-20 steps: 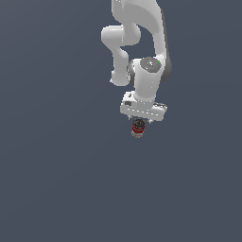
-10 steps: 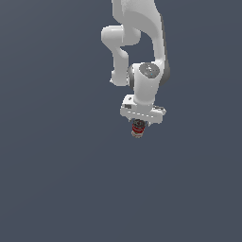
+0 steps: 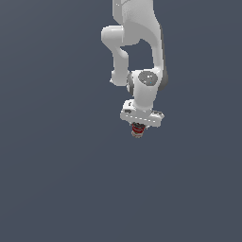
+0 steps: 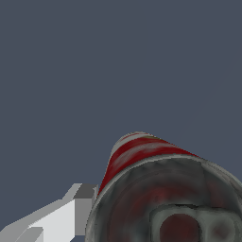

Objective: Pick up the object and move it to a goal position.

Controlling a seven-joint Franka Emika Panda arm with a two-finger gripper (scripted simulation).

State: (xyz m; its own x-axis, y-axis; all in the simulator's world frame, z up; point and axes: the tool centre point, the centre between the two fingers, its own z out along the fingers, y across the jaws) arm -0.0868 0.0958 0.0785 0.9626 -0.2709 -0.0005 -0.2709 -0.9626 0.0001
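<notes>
- the arm (image 3: 142,42) reaches down from the top of the exterior view, wrist pointing straight at the flat grey floor (image 3: 56,189), so the gripper (image 3: 137,130) comes at the can (image 3: 137,131) from above.
- the can sits directly under the white hand, between the fingers; only part of its dark top, its red band and lower end show below the hand, because the hand is wider than the can.
- in the wrist view the can (image 4: 160,189) fills the near corner, its dark metal top close to the camera and its red-and-white side running away from it, which fits a grip near the top.
- one white finger (image 4: 56,220) lies right against the can's side; the other is out of frame. the fingers look closed around the can, spread about as wide as it is.
- whether the can rests on the floor or is lifted clear, i cannot tell.
- no goal marker shows in either view, so the carry looks unfinished.
</notes>
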